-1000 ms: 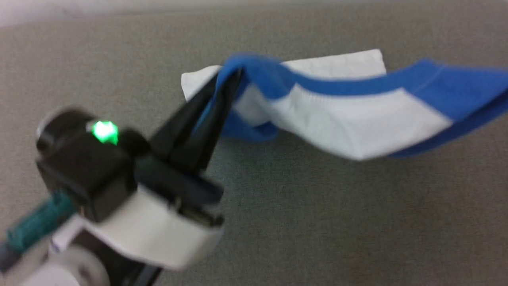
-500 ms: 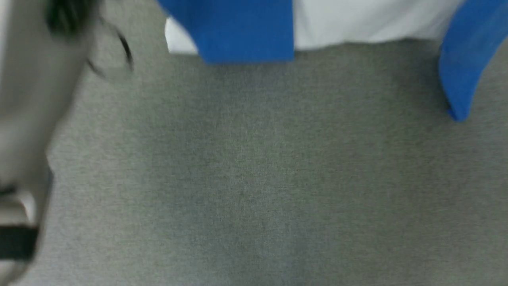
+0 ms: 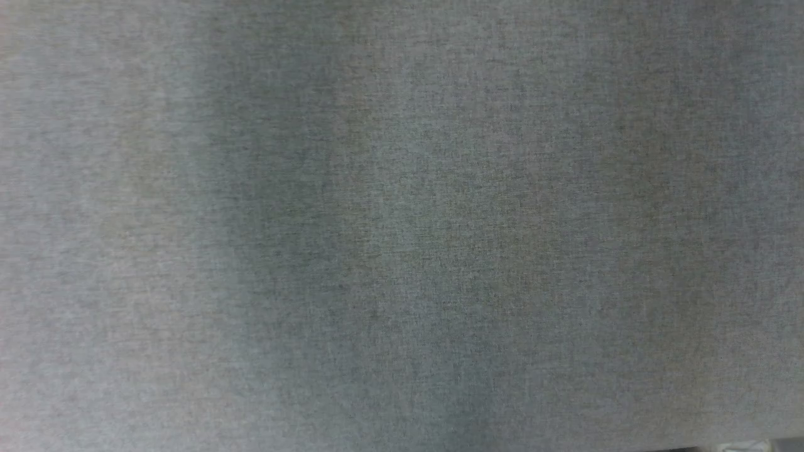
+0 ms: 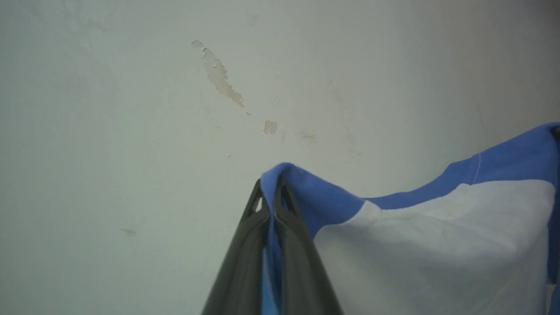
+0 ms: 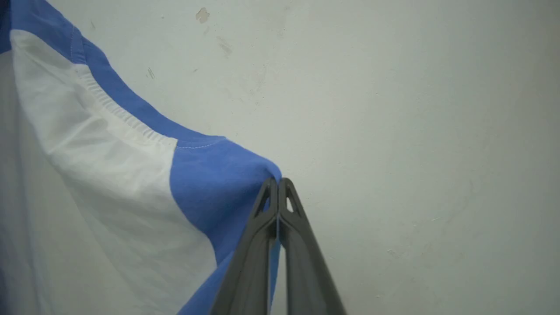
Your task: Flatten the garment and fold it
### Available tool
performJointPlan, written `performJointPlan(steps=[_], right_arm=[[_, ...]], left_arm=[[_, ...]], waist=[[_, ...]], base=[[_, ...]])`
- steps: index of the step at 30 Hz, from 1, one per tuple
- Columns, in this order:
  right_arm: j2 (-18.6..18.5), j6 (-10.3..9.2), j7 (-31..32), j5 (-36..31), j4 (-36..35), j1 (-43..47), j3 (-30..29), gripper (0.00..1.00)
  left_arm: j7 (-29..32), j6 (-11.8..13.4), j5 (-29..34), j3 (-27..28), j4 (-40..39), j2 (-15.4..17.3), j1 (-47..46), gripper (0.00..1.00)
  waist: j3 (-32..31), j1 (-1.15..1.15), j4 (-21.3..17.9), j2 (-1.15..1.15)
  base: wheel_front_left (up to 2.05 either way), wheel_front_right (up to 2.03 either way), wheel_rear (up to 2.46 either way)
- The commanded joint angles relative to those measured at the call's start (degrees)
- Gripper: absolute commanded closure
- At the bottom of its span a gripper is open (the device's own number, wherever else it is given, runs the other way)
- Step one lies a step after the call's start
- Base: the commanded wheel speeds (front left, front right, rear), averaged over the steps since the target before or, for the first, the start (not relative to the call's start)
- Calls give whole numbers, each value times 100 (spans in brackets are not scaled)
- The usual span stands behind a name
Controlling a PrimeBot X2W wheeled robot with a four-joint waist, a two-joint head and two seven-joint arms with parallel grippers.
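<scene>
With the left gripper (image 4: 271, 186), pinches a blue fold of the garment (image 4: 437, 245) at the lower centre of the left wrist view, dark fingers pressed together on the cloth. Drapes from there toward the right edge of the frame, white body under a blue band, in front of a pale wall (image 4: 131, 131) with a peeled patch of paint (image 4: 218, 78) at upper centre.

With the right gripper (image 5: 278, 181), clenches another blue fold at the lower centre of the right wrist view. Hangs away to the left of that frame, a white panel edged by a ribbed seam and blue trim.

Looks quite different in the head view from a second ago. Back then, caught the left gripper at lower left, holding the shirt across the upper right. Half a second ago, kept blue and white cloth along the top edge. Now gives a grey woven surface (image 3: 402, 226), darker left of centre, after a shift of the camera.
</scene>
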Motion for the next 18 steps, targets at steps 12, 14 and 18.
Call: performJointPlan(steps=[12, 14, 18], right_arm=[[-893, -6, -1280, 137, 314, -239, 1222, 100], [-1090, -6, -1534, 303, 145, -37, 1484, 100], [-1623, -6, -1922, 725, -436, 470, 1852, 100]], left_arm=[[-913, -947, -401, -360, 201, 16, 319, 100], [-914, -1053, -490, -485, 0, 134, 678, 100], [-797, -1083, -693, -620, -800, 380, 1457, 100]], waist=[[1114, -1, -50, 0], [1141, -1, -32, 0], [1125, -1, 20, 0]], base=[[0, 0, 0], [0, 0, 0], [0, 0, 0]])
